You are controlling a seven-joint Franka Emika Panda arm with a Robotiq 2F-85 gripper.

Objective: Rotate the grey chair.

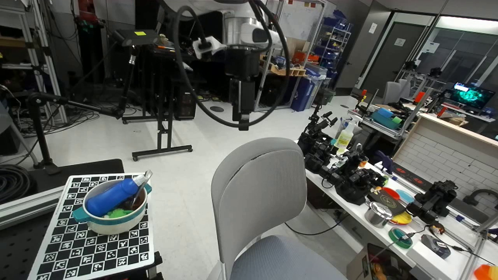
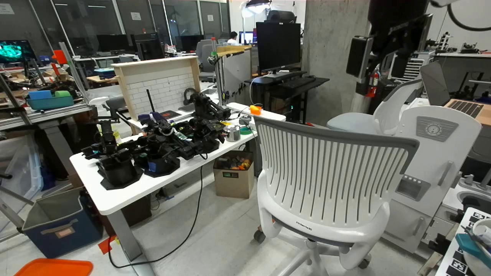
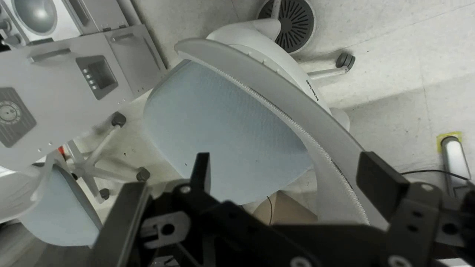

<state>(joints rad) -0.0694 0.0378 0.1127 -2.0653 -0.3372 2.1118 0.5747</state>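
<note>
The grey chair (image 1: 268, 182) has a curved light backrest and a blue-grey padded seat. It stands in the middle of an exterior view, and its slatted white back (image 2: 330, 172) shows in an exterior view. In the wrist view I see its seat (image 3: 222, 122) from above, with the backrest's top edge running diagonally down to the right. My gripper (image 1: 243, 125) hangs above the backrest, also visible in an exterior view (image 2: 381, 78). In the wrist view the gripper's fingers (image 3: 287, 163) are wide apart with nothing held. Part of the backrest shows between them, below. The chair's lower front is hidden.
A white table (image 2: 134, 199) with black robot arms stands near the chair. A toy kitchen (image 2: 429, 165) and another pale chair (image 2: 355, 122) are close by. A pot (image 1: 113, 225) sits on a patterned board (image 1: 128, 256). A box (image 2: 234, 184) stands under the table.
</note>
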